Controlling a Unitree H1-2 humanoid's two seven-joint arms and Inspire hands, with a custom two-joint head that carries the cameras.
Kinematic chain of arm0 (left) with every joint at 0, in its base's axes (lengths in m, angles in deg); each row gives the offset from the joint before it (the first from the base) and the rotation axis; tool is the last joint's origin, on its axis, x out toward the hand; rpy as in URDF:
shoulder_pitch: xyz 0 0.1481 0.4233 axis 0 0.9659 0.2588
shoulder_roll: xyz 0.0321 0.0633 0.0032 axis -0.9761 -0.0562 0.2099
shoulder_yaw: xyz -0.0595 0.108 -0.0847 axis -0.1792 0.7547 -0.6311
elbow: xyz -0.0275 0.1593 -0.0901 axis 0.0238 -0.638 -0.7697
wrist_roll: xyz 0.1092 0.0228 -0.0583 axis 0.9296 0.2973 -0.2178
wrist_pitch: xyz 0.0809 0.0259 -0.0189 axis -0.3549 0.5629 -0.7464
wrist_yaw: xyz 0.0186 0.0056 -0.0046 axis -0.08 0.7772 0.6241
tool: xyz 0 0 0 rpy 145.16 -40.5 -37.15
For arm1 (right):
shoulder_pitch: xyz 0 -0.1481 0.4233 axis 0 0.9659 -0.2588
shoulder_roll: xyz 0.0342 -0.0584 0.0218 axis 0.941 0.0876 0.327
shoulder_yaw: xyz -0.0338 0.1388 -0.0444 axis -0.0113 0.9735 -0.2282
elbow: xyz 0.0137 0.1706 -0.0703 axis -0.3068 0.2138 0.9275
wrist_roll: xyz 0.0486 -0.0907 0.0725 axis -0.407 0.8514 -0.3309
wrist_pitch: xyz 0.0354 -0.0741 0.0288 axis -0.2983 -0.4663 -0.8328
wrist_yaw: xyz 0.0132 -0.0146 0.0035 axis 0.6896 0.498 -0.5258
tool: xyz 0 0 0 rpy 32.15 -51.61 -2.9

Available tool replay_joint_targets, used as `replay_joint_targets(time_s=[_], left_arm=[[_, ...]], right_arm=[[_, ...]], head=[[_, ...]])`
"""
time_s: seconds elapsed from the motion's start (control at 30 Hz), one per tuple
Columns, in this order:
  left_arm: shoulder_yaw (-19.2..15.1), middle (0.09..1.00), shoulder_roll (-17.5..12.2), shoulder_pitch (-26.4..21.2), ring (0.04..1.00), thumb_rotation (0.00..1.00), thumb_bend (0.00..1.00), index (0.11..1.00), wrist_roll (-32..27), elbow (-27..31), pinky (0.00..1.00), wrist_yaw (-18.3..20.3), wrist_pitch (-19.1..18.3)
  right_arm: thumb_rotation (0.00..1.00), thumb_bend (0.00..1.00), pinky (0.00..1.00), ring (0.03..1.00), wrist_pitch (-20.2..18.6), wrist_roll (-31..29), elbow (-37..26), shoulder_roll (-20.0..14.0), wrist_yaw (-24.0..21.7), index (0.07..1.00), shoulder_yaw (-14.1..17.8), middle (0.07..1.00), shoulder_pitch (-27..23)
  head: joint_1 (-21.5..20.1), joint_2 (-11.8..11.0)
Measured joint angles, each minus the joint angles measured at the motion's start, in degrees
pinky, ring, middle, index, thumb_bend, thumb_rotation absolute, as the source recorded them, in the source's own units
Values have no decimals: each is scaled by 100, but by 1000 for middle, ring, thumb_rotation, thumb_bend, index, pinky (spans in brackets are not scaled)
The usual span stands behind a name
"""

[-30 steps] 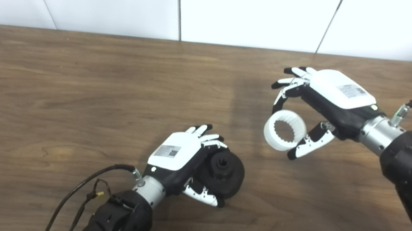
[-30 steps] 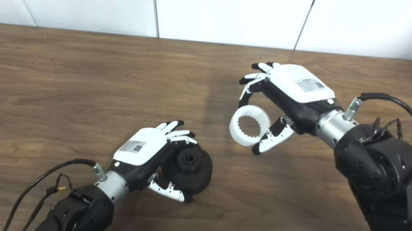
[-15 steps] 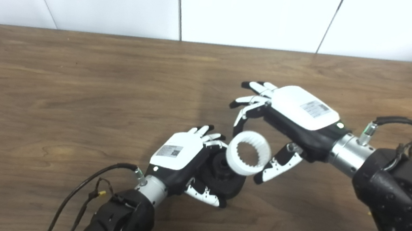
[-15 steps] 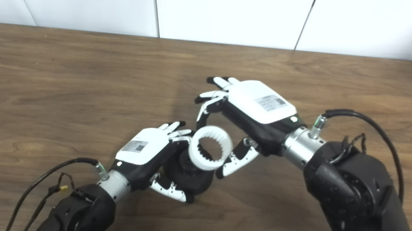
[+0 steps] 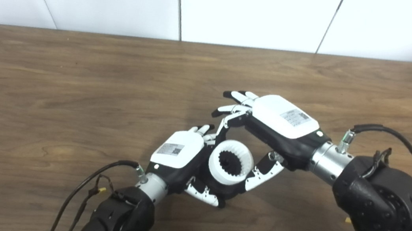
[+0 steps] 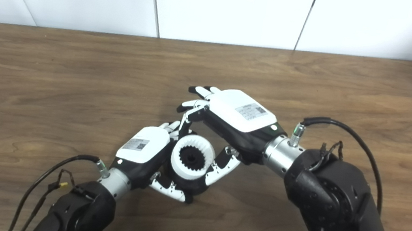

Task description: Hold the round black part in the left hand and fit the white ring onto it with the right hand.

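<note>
The left robot hand (image 5: 178, 155) grips the round black plastic part (image 5: 229, 189); the right robot hand (image 5: 267, 135) pinches the toothed white plastic ring (image 5: 230, 168) over its hub, seemingly not yet seated or released.

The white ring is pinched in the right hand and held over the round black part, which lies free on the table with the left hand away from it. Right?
No: in the left eye view the left hand grips the round black part; the rest is right.

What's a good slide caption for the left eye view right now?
Left robot hand grips the round black part on the wooden table while the right robot hand lowers the white ring over its hub.
</note>
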Motion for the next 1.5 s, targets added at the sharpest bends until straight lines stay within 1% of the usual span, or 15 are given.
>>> replay_joint_targets(time_s=[0.3,0.6,0.97,1.5], left_arm=[[2,893,0,-2,996,59,520,484,8,0,1000,7,-1],[0,880,3,-3,983,57,522,484,9,0,1000,13,0],[11,870,7,-4,977,57,522,484,36,0,1000,13,0],[6,869,16,1,970,57,523,483,37,1,1000,12,-2]], right_arm=[[144,525,1000,966,400,180,446,77,161,483,-36,849,193],[143,525,1000,969,564,273,739,106,336,483,-36,852,261],[142,525,1000,962,662,394,859,186,493,483,-63,850,282],[140,525,1000,968,668,524,968,273,660,484,-259,855,269]], head=[[-18,26],[-26,44],[-44,62],[-26,79]])
